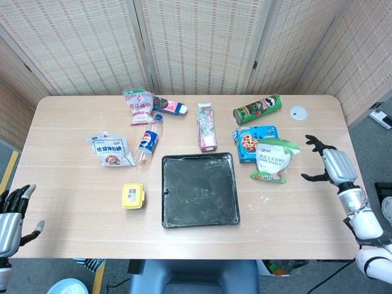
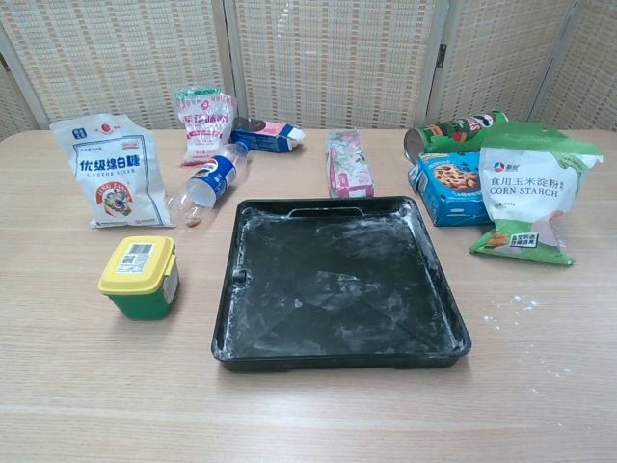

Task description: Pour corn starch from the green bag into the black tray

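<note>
Black tray (image 1: pixel 200 190) sits centre of the head view, slightly below middle; in chest view it fills the centre w/ white powder smears across its floor. Green bag (image 1: pixel 272 159) of corn starch stands upright on the table (image 1: pixel 79 226) just right of the tray's upper right corner, labelled CORN STARCH in chest view, where it shows at right edge, upper half. Its top overlaps the blue cookie box (image 1: pixel 251 141) beside it. A few white specks dot the table below the bag.

Right hand (image 1: pixel 327 164) is at right of the head view, over the table, near the bag but apart from it; fingers spread and released, gripping nothing. Left hand (image 1: pixel 11 211) is at the lower left corner of the head view, off the table edge, fingers apart, holding nothing. Neither hand shows in chest view.

Other items: green chips can (image 1: pixel 257 109) lying on its side above the cookie box; white round lid (image 1: pixel 299 112) to its right; pink carton (image 1: pixel 206 127) above the tray; Pepsi bottle (image 1: pixel 149 139) lying down upper left of tray; white sugar bag (image 1: pixel 110 151) left of it; red-white packet (image 1: pixel 138 106) and a small pink-blue packet (image 1: pixel 171 107) along the top; yellow-lidded container (image 1: pixel 133 196) just left of the tray.
</note>
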`<action>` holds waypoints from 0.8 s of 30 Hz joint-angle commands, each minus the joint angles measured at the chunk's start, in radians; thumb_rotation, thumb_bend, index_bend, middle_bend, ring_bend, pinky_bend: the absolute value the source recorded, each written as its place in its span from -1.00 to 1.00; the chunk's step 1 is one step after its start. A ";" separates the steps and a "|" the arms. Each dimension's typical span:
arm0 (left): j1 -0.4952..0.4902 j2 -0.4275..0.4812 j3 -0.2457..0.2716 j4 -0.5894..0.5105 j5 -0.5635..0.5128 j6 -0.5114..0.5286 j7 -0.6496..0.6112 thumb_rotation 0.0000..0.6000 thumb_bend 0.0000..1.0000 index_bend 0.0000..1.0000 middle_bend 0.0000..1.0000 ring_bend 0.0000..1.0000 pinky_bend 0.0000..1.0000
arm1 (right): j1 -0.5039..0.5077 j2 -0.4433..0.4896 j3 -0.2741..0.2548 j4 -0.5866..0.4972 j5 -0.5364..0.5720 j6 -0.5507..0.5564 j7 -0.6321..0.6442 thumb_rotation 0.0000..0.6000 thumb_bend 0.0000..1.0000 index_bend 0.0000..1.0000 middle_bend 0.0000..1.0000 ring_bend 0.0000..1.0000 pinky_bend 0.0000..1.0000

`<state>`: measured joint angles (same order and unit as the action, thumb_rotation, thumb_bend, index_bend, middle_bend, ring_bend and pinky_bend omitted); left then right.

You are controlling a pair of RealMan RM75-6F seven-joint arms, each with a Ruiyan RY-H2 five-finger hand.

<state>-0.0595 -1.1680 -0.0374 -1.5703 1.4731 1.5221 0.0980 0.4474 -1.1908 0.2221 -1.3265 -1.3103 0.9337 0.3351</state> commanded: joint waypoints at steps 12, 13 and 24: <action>0.002 -0.004 -0.001 -0.015 -0.004 -0.004 0.023 1.00 -0.31 -0.80 -0.76 -0.76 -1.00 | 0.177 -0.096 0.019 0.228 0.112 -0.252 -0.084 1.00 -0.63 -0.62 -0.48 -0.38 -0.49; 0.002 -0.004 -0.001 -0.016 -0.004 -0.004 0.024 1.00 -0.31 -0.80 -0.76 -0.76 -1.00 | 0.183 -0.100 0.019 0.236 0.116 -0.260 -0.086 1.00 -0.63 -0.61 -0.46 -0.38 -0.49; 0.012 -0.004 0.005 -0.021 -0.010 -0.005 0.027 1.00 -0.31 -0.80 -0.76 -0.76 -1.00 | 0.230 -0.167 0.000 0.354 0.143 -0.350 -0.089 1.00 -0.63 -0.53 -0.40 -0.34 -0.47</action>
<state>-0.0478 -1.1721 -0.0320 -1.5913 1.4636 1.5165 0.1252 0.6761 -1.3562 0.2233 -0.9750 -1.1672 0.5844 0.2444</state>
